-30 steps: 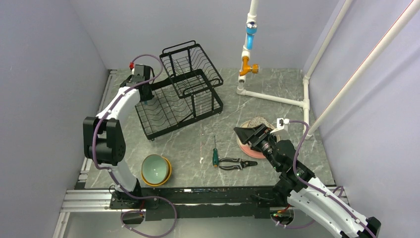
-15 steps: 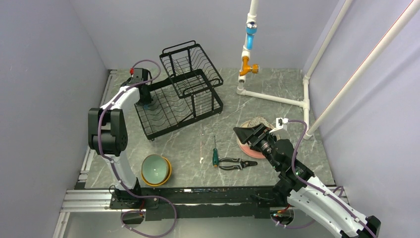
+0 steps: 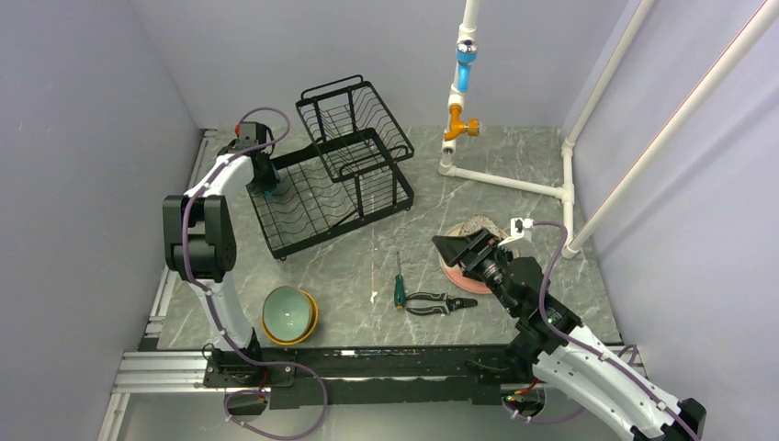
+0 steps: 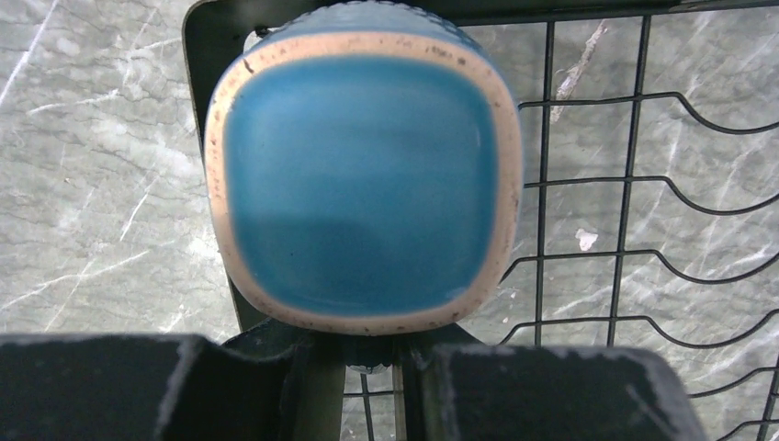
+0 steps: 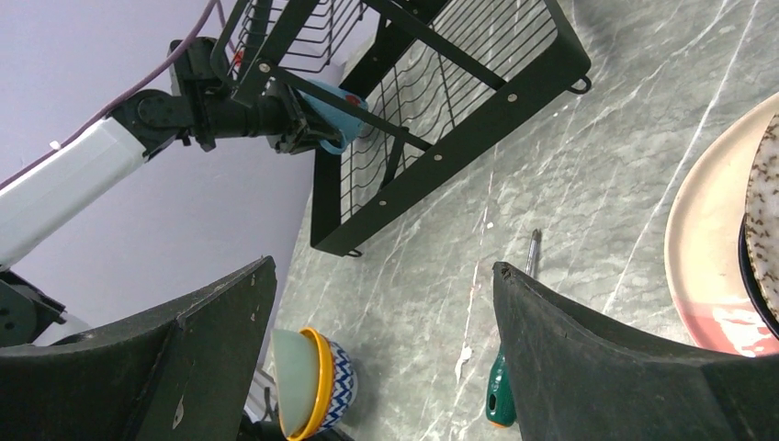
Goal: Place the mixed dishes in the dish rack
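My left gripper (image 3: 267,181) is shut on the handle of the blue mug (image 3: 270,191) and holds it over the far left end of the black wire dish rack (image 3: 344,225). In the left wrist view the mug (image 4: 363,179) shows its blue underside and cream foot ring, with rack wires (image 4: 634,184) below and my gripper (image 4: 372,358) closed at its lower edge. My right gripper (image 3: 464,248) is open and empty above the plate stack: the pink-cream plate (image 3: 455,273), a black plate (image 5: 746,266) and the speckled grey plate (image 3: 478,223). The mint-green bowl (image 3: 287,312), orange bowl (image 5: 321,377) and zigzag bowl (image 5: 347,381) are nested at the near left.
A green-handled screwdriver (image 3: 400,290) and black pliers (image 3: 439,301) lie between the bowls and the plates. A white pipe with a blue and orange tap (image 3: 459,101) stands at the back right. The rack's raised basket (image 3: 354,115) is at its far end.
My left gripper has carried the mug toward the far left corner of the rack and lowered it. The right arm has barely moved.
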### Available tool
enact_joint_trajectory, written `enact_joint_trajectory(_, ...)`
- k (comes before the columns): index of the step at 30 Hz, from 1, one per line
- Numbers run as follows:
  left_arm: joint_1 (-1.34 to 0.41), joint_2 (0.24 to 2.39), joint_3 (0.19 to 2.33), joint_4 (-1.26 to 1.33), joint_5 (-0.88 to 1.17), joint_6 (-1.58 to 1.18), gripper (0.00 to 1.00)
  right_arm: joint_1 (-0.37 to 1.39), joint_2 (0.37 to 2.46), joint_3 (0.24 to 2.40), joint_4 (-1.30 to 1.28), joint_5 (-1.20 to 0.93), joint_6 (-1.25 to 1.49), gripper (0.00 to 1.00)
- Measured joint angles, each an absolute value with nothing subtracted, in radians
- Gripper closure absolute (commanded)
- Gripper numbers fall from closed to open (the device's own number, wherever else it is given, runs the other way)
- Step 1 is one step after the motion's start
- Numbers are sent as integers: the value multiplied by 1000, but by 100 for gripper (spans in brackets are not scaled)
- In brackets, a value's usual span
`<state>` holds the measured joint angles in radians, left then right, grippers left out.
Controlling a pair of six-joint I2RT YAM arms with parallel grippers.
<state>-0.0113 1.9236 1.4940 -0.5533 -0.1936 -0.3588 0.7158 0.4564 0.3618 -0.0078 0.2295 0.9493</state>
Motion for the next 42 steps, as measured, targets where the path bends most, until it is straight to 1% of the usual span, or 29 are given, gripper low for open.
enact_joint_trajectory(3,-8,1942,1505,-566,-187,-361,98,716,467,362,-7,227,950,12)
enact_joint_trajectory(6,-8,1942,1510,-567,-187,-362,91,715,479,362,-6,226,951,11)
enact_joint_trajectory(9,-8,1943,1510,-568,-188,-363,79,715,492,362,-5,225,953,12)
enact_joint_trajectory(12,-8,1944,1510,-570,-189,-364,60,715,499,362,-4,225,953,12)
enact_joint_trajectory(14,-8,1944,1514,-572,-192,-365,54,714,500,362,-4,226,953,12)
enact_joint_trajectory(16,-8,1944,1522,-574,-196,-368,50,714,500,362,-5,226,953,12)
enact_joint_trajectory(21,-8,1944,1526,-574,-199,-378,44,714,500,365,-9,228,951,12)
enact_joint_trajectory(30,-8,1937,1526,-574,-199,-385,27,714,505,382,-36,240,949,12)
enact_joint_trajectory(38,-8,1851,1526,-574,-185,-389,15,714,530,398,-69,265,945,12)
enact_joint_trajectory(39,-8,1835,1525,-574,-179,-389,12,714,534,400,-70,266,942,12)
enact_joint_trajectory(42,-2,1774,1515,-573,-162,-392,1,714,551,410,-81,279,929,12)
